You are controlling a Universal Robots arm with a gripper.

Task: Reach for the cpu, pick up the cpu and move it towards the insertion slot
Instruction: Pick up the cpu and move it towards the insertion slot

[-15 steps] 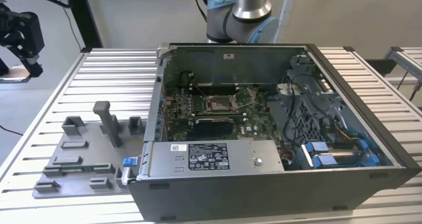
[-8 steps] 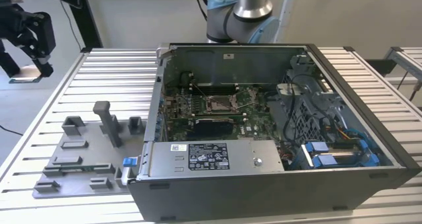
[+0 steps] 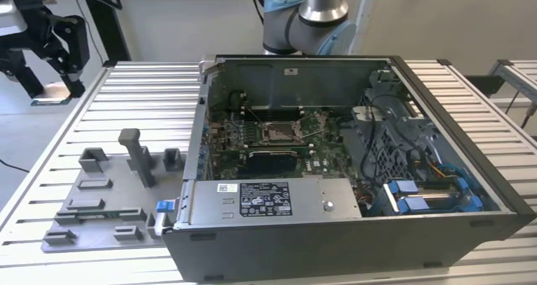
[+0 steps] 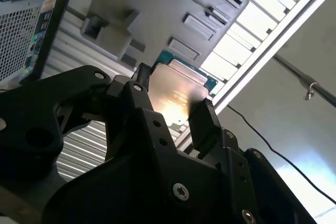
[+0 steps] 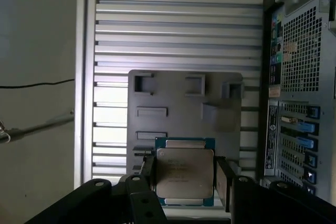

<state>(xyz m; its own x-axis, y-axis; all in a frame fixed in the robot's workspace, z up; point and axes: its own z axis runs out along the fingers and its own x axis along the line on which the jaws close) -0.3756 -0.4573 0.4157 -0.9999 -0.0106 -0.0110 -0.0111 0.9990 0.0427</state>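
Observation:
My gripper (image 3: 54, 89) is shut on the cpu (image 3: 50, 96), gripping two opposite edges. It hangs in the air off the far corner of the table, at the exterior view's left. In both wrist views the cpu's silvery top face (image 5: 185, 174) (image 4: 173, 92) sits between the black fingers (image 5: 223, 182), with a teal border around it. The insertion slot (image 3: 277, 132) is a silver-framed square socket on the green board inside the open computer case (image 3: 436, 172). It lies well toward the exterior view's right of the gripper, and its wire lever is up.
A grey fixture plate (image 3: 100, 197) (image 5: 184, 98) with upright blocks lies on the slatted table (image 3: 143, 109) beside the case. The case walls (image 3: 195, 134) rise around the board. A power supply box (image 3: 268, 200) and blue plastic drive brackets fill the near side.

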